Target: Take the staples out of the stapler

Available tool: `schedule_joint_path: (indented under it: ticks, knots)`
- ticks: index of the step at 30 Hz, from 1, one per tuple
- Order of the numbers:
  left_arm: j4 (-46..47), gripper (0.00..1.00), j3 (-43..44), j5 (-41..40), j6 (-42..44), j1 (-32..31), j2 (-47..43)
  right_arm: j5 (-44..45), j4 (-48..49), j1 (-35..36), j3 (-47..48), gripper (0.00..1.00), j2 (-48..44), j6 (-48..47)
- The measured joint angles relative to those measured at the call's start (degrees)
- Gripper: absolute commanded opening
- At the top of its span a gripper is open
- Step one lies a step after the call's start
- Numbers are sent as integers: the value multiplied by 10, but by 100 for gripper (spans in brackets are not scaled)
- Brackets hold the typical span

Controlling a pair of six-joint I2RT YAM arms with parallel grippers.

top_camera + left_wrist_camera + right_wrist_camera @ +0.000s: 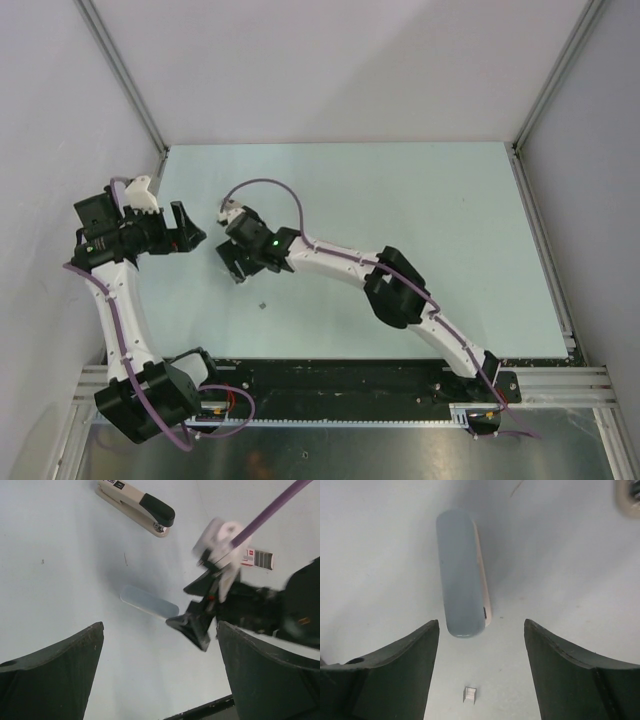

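The stapler (137,505) is beige with a black top and lies shut on the table at the far end of the left wrist view; one beige corner shows in the right wrist view (631,496). I cannot make it out in the top view. A short strip of staples (470,694) lies on the table between my right gripper's open fingers. My right gripper (480,680) is empty and hovers at the end of a pale grey-blue bar (462,575). My left gripper (160,680) is open and empty, to the left of the right gripper (235,268).
The grey-blue bar also shows in the left wrist view (149,601), by the right gripper's fingertip (195,625). A small white and red striped box (257,557) lies behind the right wrist. The left gripper (195,235) is near the left wall. The table's front rail (350,385) is black.
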Motion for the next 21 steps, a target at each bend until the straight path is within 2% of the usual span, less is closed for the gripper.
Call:
schedule_joint_path:
  ticks: [8, 16, 21]
  knots:
    - [0, 100, -4, -3, 7, 1, 0, -10, 78, -64, -30, 71, -74, -18]
    - [0, 100, -15, -2, 14, 1, 1, 22, 95, -110, 34, 70, -36, -71]
    - [0, 100, -21, 0, 24, 1, 1, 35, 122, -139, -52, 64, -46, -63]
